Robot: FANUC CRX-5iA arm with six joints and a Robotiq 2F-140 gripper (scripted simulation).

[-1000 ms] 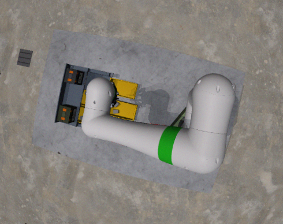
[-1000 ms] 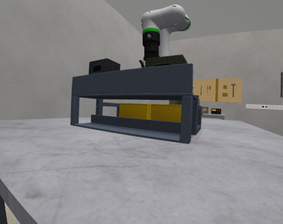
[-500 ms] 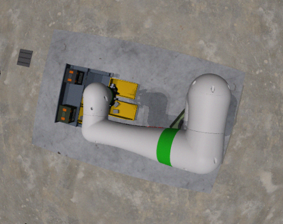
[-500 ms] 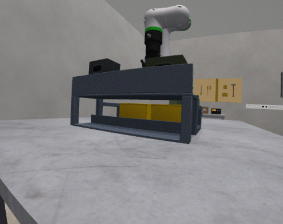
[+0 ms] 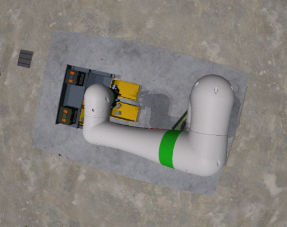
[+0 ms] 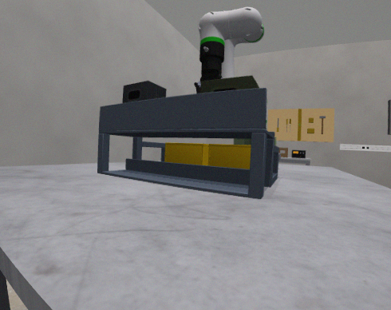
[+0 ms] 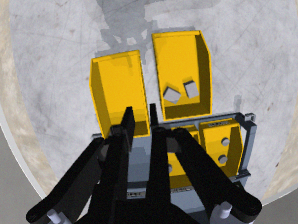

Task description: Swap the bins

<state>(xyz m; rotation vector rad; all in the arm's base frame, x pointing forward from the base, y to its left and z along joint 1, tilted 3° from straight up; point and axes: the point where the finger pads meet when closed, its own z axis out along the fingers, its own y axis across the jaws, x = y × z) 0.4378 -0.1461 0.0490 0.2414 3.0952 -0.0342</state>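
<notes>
Two yellow open bins stand side by side on the table in front of the dark shelf (image 5: 75, 97). The empty bin (image 5: 125, 89) shows at the left of the wrist view (image 7: 120, 96). The bin with grey parts (image 5: 125, 112) shows at the right of the wrist view (image 7: 181, 72). My gripper (image 7: 142, 114) hangs high above them, over the inner wall of the empty bin, with its fingers a small way apart and nothing between them. In the top view the gripper (image 5: 115, 96) sits between the two bins. The shelf slot below it is hidden.
Two more yellow bins (image 7: 220, 148) with parts sit in the shelf. A dark box (image 5: 75, 77) and an olive box (image 5: 68, 115) stand on the shelf's top board (image 6: 185, 109). The shelf's front lip (image 6: 189, 171) is low.
</notes>
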